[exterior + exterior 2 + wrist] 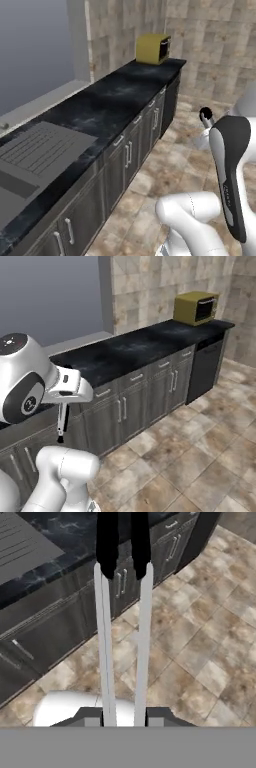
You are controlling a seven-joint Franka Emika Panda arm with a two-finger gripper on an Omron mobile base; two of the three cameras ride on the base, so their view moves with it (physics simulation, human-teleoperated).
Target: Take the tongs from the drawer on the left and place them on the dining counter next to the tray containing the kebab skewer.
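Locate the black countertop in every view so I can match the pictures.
Left base view: the black countertop runs diagonally from lower left to upper centre.
Right base view: the countertop crosses the middle, rising to the right.
Hand view: the countertop sits in the upper left, beyond the tongs.
Shared landmark: the grey cabinet doors with vertical handles, directly beneath it.

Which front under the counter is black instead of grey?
The panel at the counter's far end, near the yellow microwave. It is one tall, plain black face; the other fronts are grey wood-grain.
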